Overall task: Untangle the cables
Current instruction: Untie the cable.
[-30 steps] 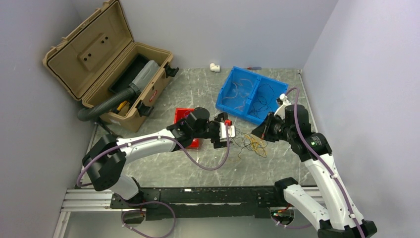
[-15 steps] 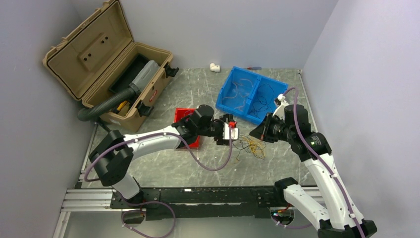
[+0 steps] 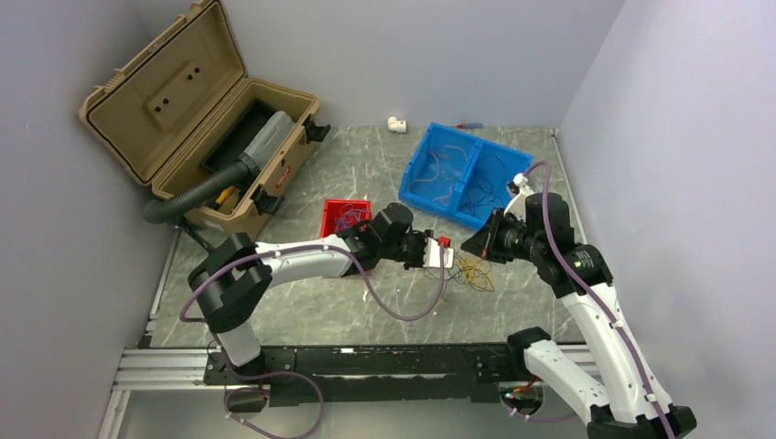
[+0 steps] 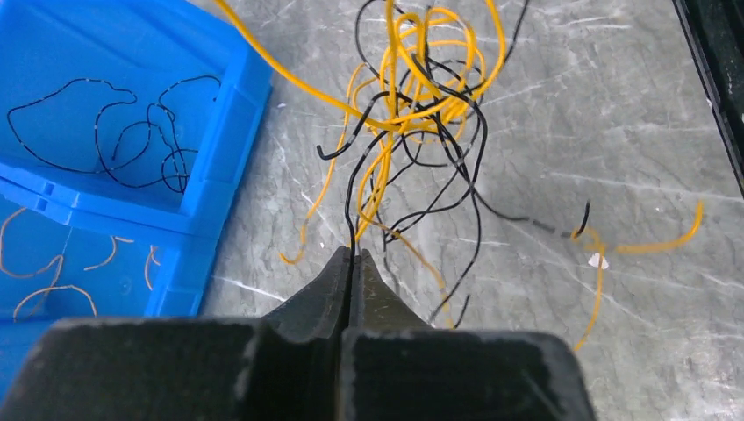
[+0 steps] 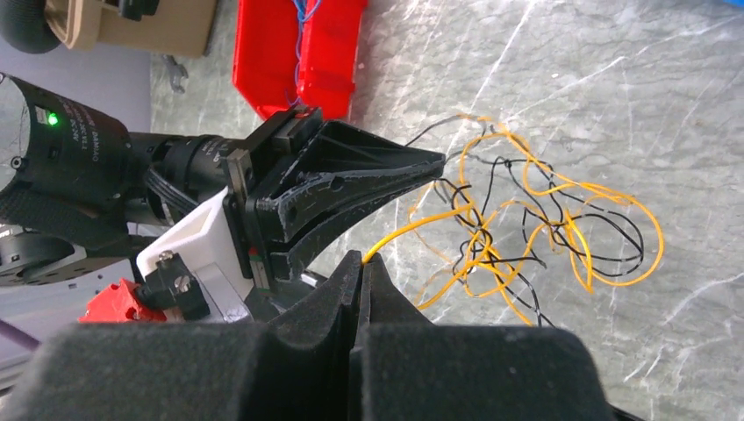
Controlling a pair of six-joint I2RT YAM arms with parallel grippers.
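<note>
Here the cables (image 4: 401, 120) lie tangled on the grey table (image 4: 632, 105), just beside the blue bin (image 4: 237, 132). The left gripper (image 4: 353, 256) pinches a black strand and the right gripper (image 5: 361, 260) a yellow one. The red bin (image 5: 263, 61) stands beyond the left gripper.

Reaches far right with the left arm, low and bent at the elbow, left gripper (image 4: 351, 256) pinched shut on a black wire (image 4: 348, 210). Folds the right arm at the elbow, right gripper (image 5: 361, 260) clamped on a yellow wire (image 5: 412, 224), tips nearly meeting.
</note>
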